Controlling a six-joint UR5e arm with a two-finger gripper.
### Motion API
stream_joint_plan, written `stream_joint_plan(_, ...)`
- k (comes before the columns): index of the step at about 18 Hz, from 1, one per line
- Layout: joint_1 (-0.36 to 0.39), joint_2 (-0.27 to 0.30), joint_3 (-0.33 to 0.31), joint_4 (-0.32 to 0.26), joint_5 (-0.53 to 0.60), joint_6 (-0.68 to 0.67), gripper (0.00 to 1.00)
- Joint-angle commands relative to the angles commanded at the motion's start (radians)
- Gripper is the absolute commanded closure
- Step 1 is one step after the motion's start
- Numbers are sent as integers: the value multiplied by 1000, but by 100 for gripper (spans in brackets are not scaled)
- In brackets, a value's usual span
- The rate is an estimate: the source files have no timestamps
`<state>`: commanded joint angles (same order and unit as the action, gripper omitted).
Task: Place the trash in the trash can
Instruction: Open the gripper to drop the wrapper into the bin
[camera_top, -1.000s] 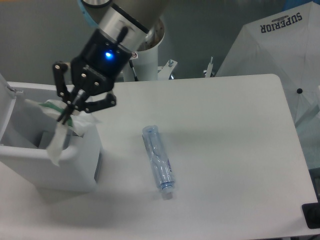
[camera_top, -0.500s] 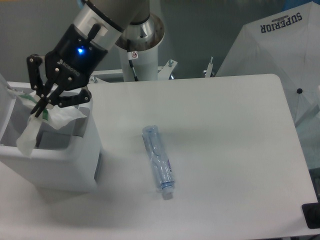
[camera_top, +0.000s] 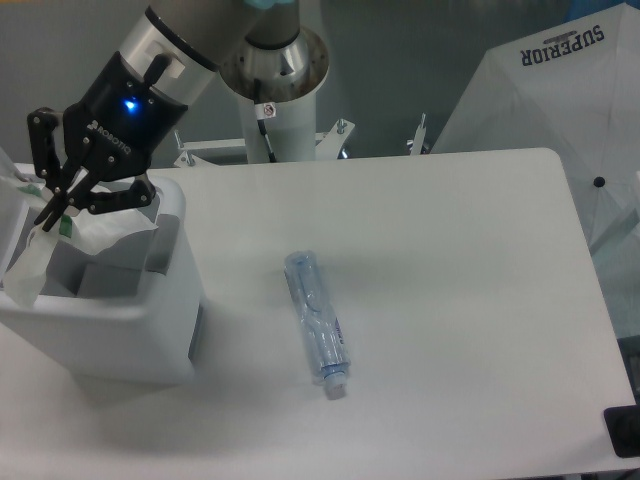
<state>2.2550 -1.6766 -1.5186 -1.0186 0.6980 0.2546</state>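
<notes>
At the nine o'clock edge of the table (camera_top: 450, 260), your gripper (camera_top: 55, 205) has carried the wrapper (camera_top: 75, 235) further across the trash can (camera_top: 110, 320) than it was a second ago. Back then the fingers hung over the can's near wall at about three o'clock of the opening; half a second ago they were above the middle; now they sit toward the far nine o'clock side, with the wrapper's long tail draping down past the rim on that side. That tells you the carry is essentially over and the drop is next. Judging by the tail, though, part of the wrapper could land outside the opening if you let go here, so a small pull back toward the centre may be wise.

Look at the fingers: they are pinched together on the wrapper's top, just by its green mark, and nothing has been let go yet. The arm reaches in from twelve o'clock, slanting down and toward nine, wrist tilted so the fingers point into the can's mouth.

Your other piece, the bottle (camera_top: 318, 325), lies on its side near the table's middle, well apart from the can at roughly its three o'clock, cap toward six. It is untouched and waits for a second trip.
</notes>
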Motion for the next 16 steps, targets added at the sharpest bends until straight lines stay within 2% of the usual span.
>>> stream_joint_plan(1, 0, 0, 0, 0, 0, 2, 69)
stream_joint_plan(2, 0, 2, -2, 2, -2, 2, 64)
stream_joint_plan(4, 0, 3, -8, 6, 0, 8, 32)
stream_joint_plan(5, 2, 6, -11, 8, 0, 12, 8)
stream_joint_plan(6, 2, 9, -15, 9, 0, 15, 0)
stream_joint_plan(11, 15, 9, -15, 12, 2, 17, 0)
stream_joint_plan(16, 116, 14, 1, 14, 2, 15, 0)
